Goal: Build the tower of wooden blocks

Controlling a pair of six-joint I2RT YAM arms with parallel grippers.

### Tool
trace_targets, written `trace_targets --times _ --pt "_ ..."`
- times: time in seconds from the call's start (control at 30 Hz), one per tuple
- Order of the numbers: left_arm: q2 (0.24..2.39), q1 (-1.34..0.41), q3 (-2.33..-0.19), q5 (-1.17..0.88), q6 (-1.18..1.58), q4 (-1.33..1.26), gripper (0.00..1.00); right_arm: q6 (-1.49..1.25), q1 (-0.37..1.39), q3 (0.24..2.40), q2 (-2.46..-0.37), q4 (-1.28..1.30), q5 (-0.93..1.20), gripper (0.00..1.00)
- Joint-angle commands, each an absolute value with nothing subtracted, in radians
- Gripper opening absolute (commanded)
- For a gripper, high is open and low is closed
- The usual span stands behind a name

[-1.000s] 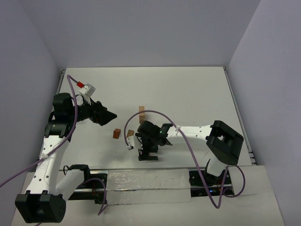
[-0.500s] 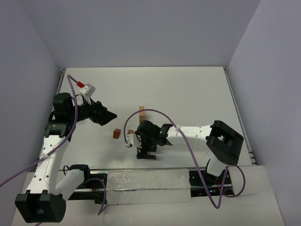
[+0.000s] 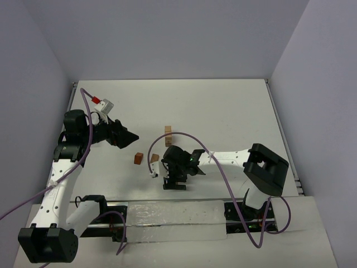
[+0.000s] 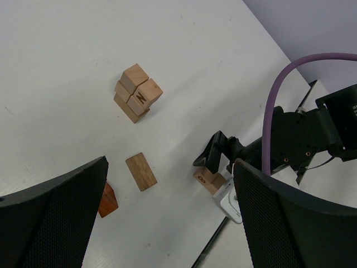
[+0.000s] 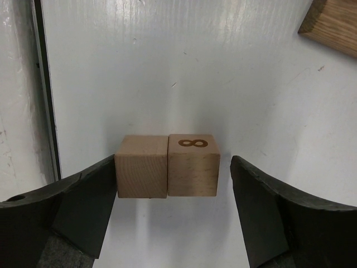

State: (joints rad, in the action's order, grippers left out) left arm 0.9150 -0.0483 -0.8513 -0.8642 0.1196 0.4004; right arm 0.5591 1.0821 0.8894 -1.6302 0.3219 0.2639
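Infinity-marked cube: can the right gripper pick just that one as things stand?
Probably not alone. The right gripper straddles the marked cube and a plain cube touching its side. The plain one sits against one finger, so closing would likely clamp both.

Clearance: right claw (image 5: 173,170) straddles two abutting wood blocks (image 5: 142,166) — one finger against the plain block, a gap beside the marked one. Open counter (image 5: 251,72) ahead; cuboid (image 5: 333,25) at far corner, rail (image 5: 39,84) alongside

Fingers (image 5: 83,206): black. Between them, the plain block (image 5: 140,166) is uniform light tan. The marked block (image 5: 193,164) is light tan with a dark brown figure-eight on top. Ahead and to the right, the grained block (image 5: 332,25) is darker brown with visible streaks. Table (image 5: 223,67): white.
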Motion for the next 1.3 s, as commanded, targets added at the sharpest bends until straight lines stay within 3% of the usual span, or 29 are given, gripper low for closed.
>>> trace_targets --times 0.0,0.63,0.97,1.27 --pt "0.916 -0.04 -0.877 -0.877 0.121 0.374 0.99 0.557 1.089 0.886 -1.583 0.288 0.255 0.84" --pt "0.895 -0.04 -0.881 -0.858 0.107 0.405 0.99 0.509 1.086 0.958 -1.497 0.383 0.279 0.5" --pt "0.908 -0.038 -0.936 -0.847 0.036 0.466 0.99 0.557 0.985 1.183 -1.455 0.622 0.336 0.46" --pt "1.068 -0.015 -1.089 -0.85 -0.043 0.569 0.99 0.658 0.814 1.397 -1.555 0.742 0.323 0.43"
